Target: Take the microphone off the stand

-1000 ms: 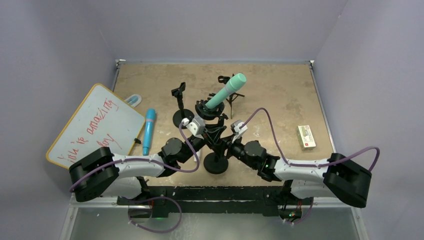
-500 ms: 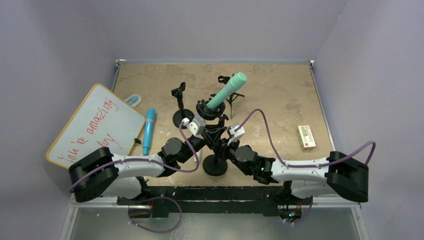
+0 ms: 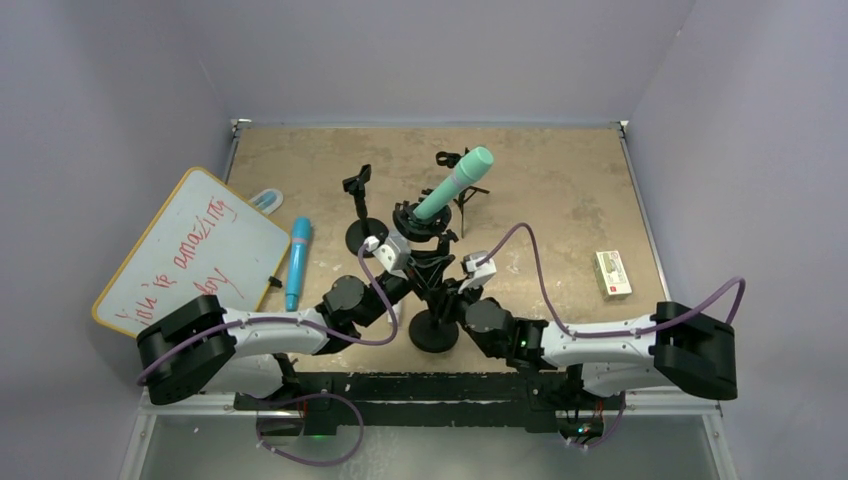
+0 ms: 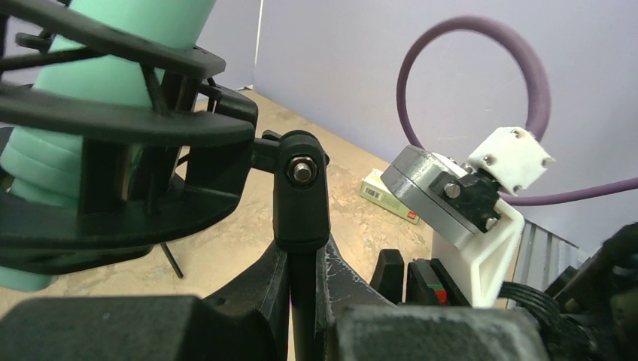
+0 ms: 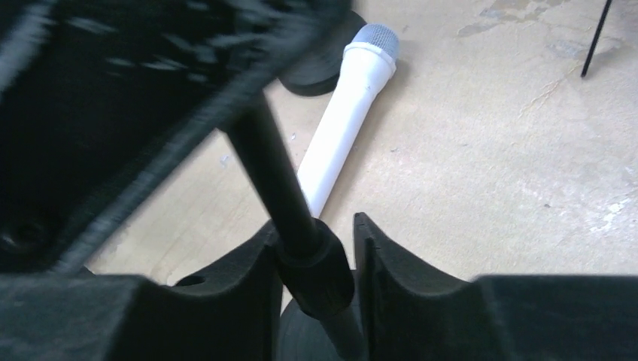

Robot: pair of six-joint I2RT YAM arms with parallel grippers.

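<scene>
Green microphone (image 3: 452, 185) seated tilted in stand (image 3: 432, 300) at frame centre; left gripper (image 4: 301, 301) clamped on the pole, right gripper (image 5: 312, 259) narrow around it

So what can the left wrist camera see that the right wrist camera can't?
Only the left wrist view shows the green microphone sitting in its black cradle, a small box on the table behind, and the right arm's white camera mount with the purple cable.

Only the right wrist view shows a white microphone lying flat on the table, and the right tool partly open around the pole low down.

Both show the black stand pole, between the fingers of each camera's own tool, and the tan tabletop.
</scene>
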